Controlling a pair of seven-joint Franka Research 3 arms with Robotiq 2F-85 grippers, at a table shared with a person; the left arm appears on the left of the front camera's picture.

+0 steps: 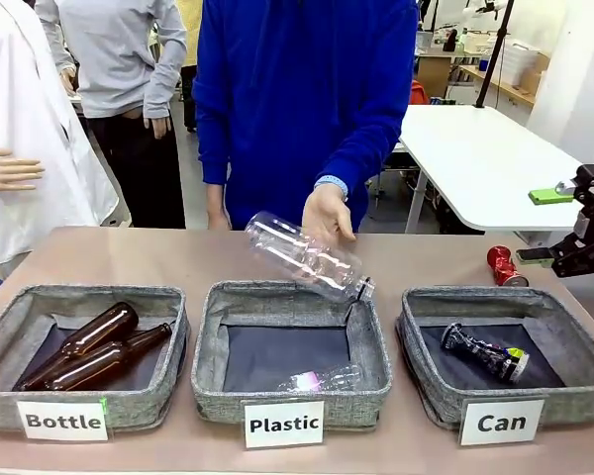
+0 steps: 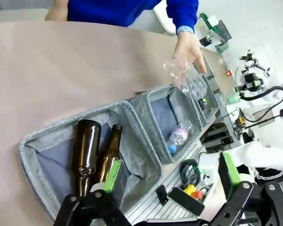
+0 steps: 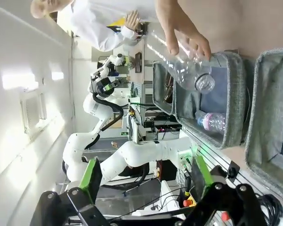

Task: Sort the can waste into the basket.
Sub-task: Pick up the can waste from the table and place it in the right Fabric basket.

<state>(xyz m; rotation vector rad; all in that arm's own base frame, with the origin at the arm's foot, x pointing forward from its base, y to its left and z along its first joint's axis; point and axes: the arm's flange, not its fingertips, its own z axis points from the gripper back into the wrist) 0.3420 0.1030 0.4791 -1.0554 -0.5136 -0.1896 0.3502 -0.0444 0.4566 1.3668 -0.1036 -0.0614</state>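
The left gripper [image 2: 172, 181] is hanging empty, jaws apart. In the middle, a person's hand [image 1: 329, 211] is holding a clear bottle [image 1: 307, 257]. On the right, 1 black can [image 1: 483, 353] is lying in the Can basket [image 1: 428, 388]. 1 red can [image 1: 503, 265] is sitting just behind the basket's far rim, near the right gripper [image 1: 544, 226], whose jaws are also apart. A skewed pinch could be squirting that crushed can away.

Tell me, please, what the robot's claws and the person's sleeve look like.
The left claw and the right claw are both black two-finger linkages with bright green pads and bolts visible at the joints. The person's sleeve is vivid blue, with a lighter blue cuff at the wrist.
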